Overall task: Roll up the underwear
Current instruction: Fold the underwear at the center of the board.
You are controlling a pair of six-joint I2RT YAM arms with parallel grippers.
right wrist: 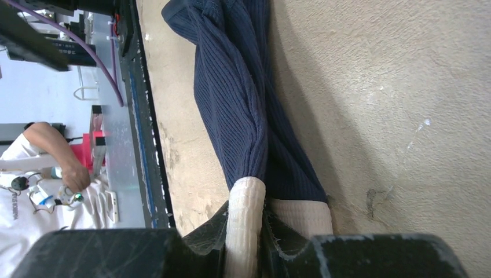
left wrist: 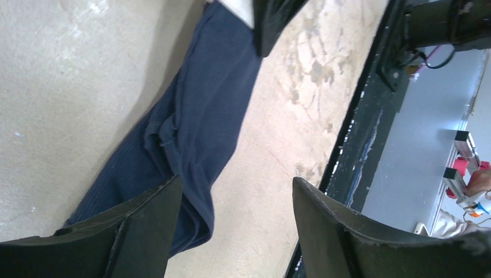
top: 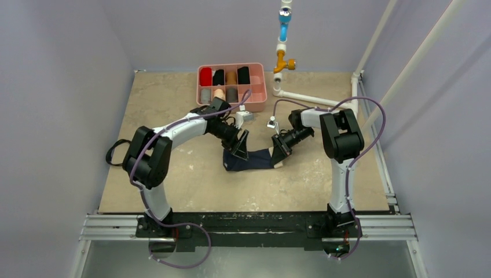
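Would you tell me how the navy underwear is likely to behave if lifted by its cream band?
Probably floppy: the underwear lies creased and bunched on the table, so it should sag from the right gripper pinching its cream band. It looks thin, so likely light. The ribbed knit seems unlikely to slip.

Top camera looks down over the whole bench (top: 173, 104) from behind; both wrist cameras sit close, sharing the underwear (top: 257, 159) (left wrist: 208, 104) (right wrist: 237, 104) from opposite ends.

Right gripper (right wrist: 246, 237) pinches the cream band (right wrist: 245, 200) of the underwear (right wrist: 234, 98) on the table (right wrist: 382, 87)
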